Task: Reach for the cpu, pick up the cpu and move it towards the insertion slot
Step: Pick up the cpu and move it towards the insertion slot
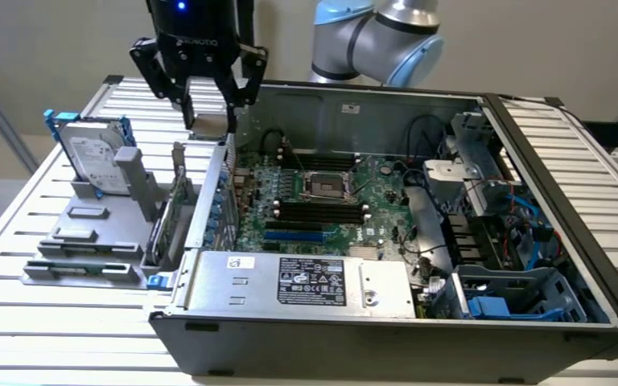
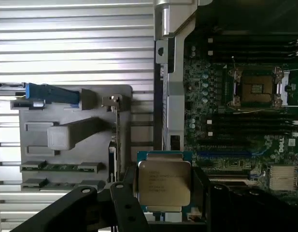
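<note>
My gripper (image 2: 163,191) is pinching the cpu (image 2: 164,182), lifted clear over the case wall, with the insertion slot (image 2: 255,88) ahead of my fingers, unreached.

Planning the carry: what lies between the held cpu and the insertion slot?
In the exterior view, the case's side wall and bare motherboard lie between the cpu, clamped in the gripper, and the insertion slot.
</note>
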{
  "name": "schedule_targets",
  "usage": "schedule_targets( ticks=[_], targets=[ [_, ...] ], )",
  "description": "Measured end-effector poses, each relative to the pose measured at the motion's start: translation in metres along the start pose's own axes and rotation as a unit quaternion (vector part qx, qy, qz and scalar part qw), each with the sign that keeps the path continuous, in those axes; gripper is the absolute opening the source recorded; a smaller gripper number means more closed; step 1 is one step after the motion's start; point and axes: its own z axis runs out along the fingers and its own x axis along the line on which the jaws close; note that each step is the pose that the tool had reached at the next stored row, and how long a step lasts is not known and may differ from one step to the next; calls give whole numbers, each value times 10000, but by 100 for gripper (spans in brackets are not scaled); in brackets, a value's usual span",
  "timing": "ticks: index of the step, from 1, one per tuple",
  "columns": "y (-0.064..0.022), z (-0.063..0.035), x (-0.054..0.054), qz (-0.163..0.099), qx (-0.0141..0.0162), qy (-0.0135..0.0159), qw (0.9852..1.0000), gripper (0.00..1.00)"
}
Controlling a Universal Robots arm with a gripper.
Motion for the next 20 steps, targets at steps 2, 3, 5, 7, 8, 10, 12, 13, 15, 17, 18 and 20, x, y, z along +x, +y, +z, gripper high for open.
schedule_targets(
  ticks=[2, 3, 5, 7, 8, 10, 12, 13, 15, 17, 18, 20],
  targets=[
    [5, -2, -90, 0, -7, 1, 10000, 55],
    [8, -2, -135, 0, -11, 1, 10000, 55],
    [14, -4, -225, -1, -19, 1, 10000, 55],
    [22, -5, -318, 0, -30, 2, 10000, 55],
    [25, -6, -363, -1, -35, 2, 10000, 55],
    [32, -7, -455, -1, -44, 3, 10000, 55],
    [39, -9, -545, -1, -52, 3, 10000, 55],
    [43, -10, -591, -1, -55, 4, 10000, 55],
    [51, -11, -680, -1, -62, 5, 10000, 55],
    [59, -13, -772, -1, -67, 6, 10000, 55],
    [64, -13, -816, -1, -69, 6, 10000, 55],
    [74, -15, -906, -2, -72, 7, 10000, 55]
  ],
)
